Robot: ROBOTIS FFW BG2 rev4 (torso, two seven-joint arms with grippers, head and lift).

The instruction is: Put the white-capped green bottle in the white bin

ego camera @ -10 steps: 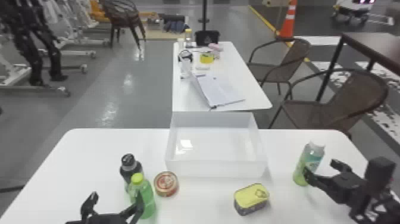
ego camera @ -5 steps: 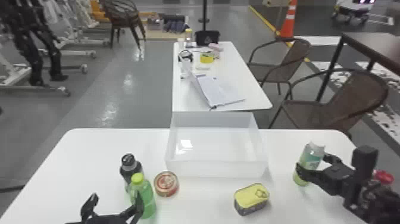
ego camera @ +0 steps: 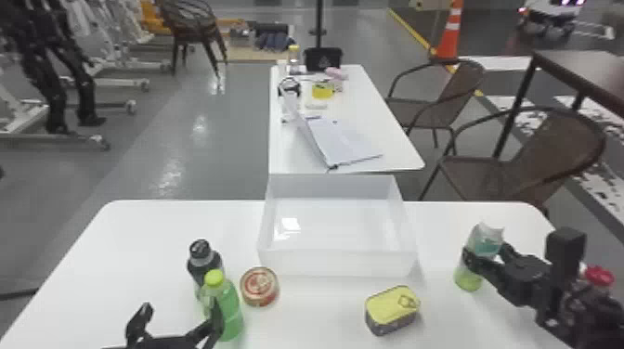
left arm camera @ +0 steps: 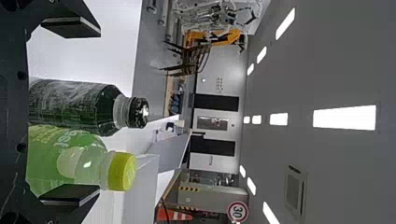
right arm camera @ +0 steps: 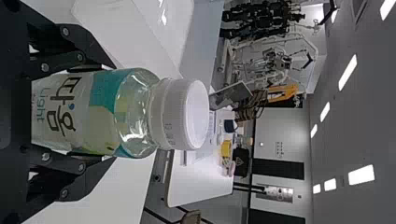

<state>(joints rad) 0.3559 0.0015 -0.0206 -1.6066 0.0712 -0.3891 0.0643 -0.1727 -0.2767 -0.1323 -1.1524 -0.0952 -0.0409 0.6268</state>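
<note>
My right hand (ego camera: 485, 256) is snug around the bottle (ego camera: 469, 278), right of the bin (ego camera: 334, 263); my left hand (ego camera: 180, 306) sits wide. Grip looks done; lifting, carrying and releasing remain.

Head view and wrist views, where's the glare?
Head view: bright patches inside the white bin and on the gray floor. Left wrist view: lit ceiling panels, a glint on the black cap. Right wrist view: highlights on the white-capped bottle.
</note>
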